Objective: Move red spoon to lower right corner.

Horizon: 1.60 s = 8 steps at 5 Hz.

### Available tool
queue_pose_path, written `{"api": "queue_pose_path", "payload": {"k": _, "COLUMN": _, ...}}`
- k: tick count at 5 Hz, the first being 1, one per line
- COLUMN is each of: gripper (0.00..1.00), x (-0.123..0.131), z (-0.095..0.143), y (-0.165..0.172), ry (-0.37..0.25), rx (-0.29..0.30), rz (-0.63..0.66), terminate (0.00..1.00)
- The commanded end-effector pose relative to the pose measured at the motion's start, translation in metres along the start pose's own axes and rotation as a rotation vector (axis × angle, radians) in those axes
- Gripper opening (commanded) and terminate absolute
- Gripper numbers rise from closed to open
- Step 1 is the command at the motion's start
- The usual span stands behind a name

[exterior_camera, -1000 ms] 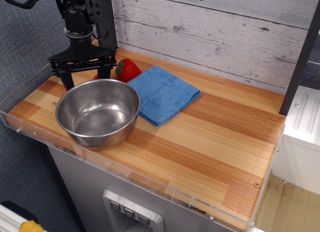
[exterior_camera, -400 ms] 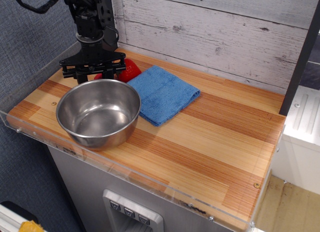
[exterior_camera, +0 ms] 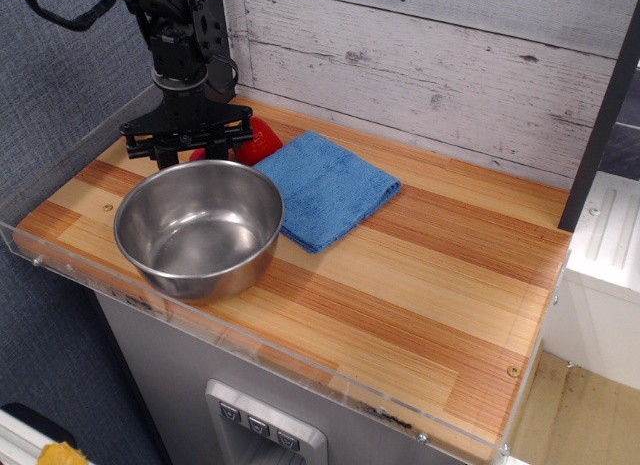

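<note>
My black gripper (exterior_camera: 192, 150) hangs at the back left of the counter, just behind the steel bowl (exterior_camera: 198, 228). Its jaws are partly closed, with the tips hidden behind the bowl's rim. Between the fingers a small red bit (exterior_camera: 199, 155) shows above the rim. It may be the red spoon's handle, and the rest of it is hidden by the bowl. The red strawberry (exterior_camera: 265, 140) lies just right of the gripper, partly covered by it. The lower right corner (exterior_camera: 490, 390) of the striped wooden top, with its brass screw (exterior_camera: 514, 371), is far from the gripper.
A folded blue cloth (exterior_camera: 325, 186) lies right of the bowl. A clear acrylic rim (exterior_camera: 330, 380) runs along the front edge. A white plank wall (exterior_camera: 430, 65) stands behind the counter, and a dark post (exterior_camera: 600, 125) rises at the right.
The gripper moved right and slightly back, and now covers part of the strawberry. The bowl has shifted very slightly to the right.
</note>
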<state>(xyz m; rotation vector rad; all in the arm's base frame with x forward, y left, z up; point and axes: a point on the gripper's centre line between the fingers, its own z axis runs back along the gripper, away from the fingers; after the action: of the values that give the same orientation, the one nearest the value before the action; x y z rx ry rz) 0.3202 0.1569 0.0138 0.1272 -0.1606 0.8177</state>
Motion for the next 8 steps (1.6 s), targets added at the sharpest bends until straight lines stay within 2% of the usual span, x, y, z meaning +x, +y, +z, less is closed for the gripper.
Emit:
{"api": "queue_pose_path", "payload": {"k": 1, "gripper": 0.00, "x": 0.030, "z": 0.066, "y": 0.016, "ry": -0.139, "rx": -0.087, "rz": 0.096, "terminate": 0.00}}
{"api": "queue_pose_path", "payload": {"k": 2, "gripper": 0.00, "x": 0.036, "z": 0.083, "y": 0.015, "ry": -0.161, "rx": -0.118, "rz": 0.113, "terminate": 0.00}}
{"api": "queue_pose_path", "payload": {"k": 4, "gripper": 0.00, "x": 0.027, "z": 0.109, "y": -0.014, "ry": -0.156, "rx": -0.185, "rz": 0.058, "terminate": 0.00}}
{"api": "queue_pose_path", "payload": {"k": 6, "gripper": 0.00, "x": 0.021, "z": 0.174, "y": -0.048, "ry": -0.195, "rx": -0.320, "rz": 0.046, "terminate": 0.00}}
{"api": "queue_pose_path", "payload": {"k": 7, "gripper": 0.00, "x": 0.009, "z": 0.191, "y": -0.058, "ry": -0.187, "rx": -0.362, "rz": 0.020, "terminate": 0.00}}
{"api": "queue_pose_path", "payload": {"k": 8, "gripper": 0.00, "x": -0.011, "z": 0.193, "y": -0.067, "ry": -0.158, "rx": -0.363, "rz": -0.028, "terminate": 0.00}}
